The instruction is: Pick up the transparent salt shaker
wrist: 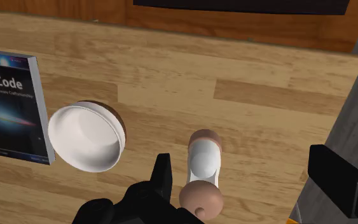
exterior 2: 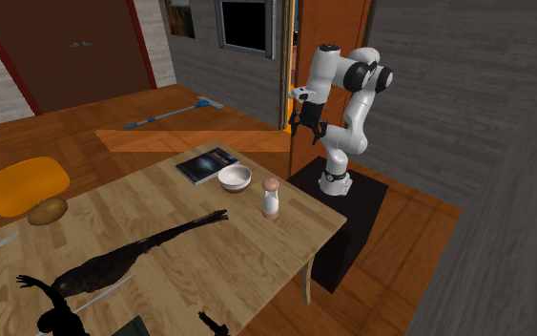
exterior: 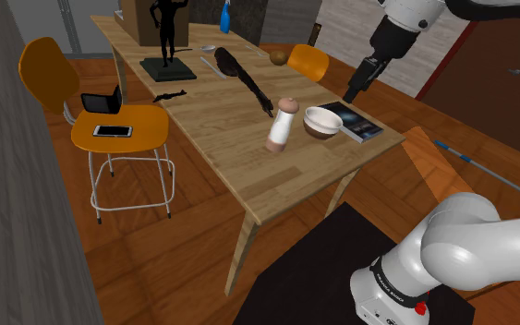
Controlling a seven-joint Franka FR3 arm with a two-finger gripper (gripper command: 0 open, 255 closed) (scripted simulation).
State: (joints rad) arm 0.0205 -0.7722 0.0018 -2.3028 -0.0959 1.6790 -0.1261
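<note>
The salt shaker [exterior: 282, 125] is a white upright body with a tan cap and base, standing near the end of the wooden table [exterior: 213, 118]. It also appears as the shaker [exterior 2: 271, 198] beside a white bowl. My gripper [exterior: 356, 92] hangs open well above the table's end, over the book's side. From the far side, the gripper [exterior 2: 304, 122] is high up between the stand and the table. In the wrist view the shaker [wrist: 204, 159] lies far below, between the open gripper [wrist: 247, 184] fingers and nearer one of them, untouched.
A white bowl [exterior: 323, 121] and a dark book [exterior: 355, 120] lie close to the shaker. A long black figure [exterior: 245, 78] and a black statue [exterior: 166, 37] sit farther along the table. An orange chair [exterior: 110, 125] holds a phone.
</note>
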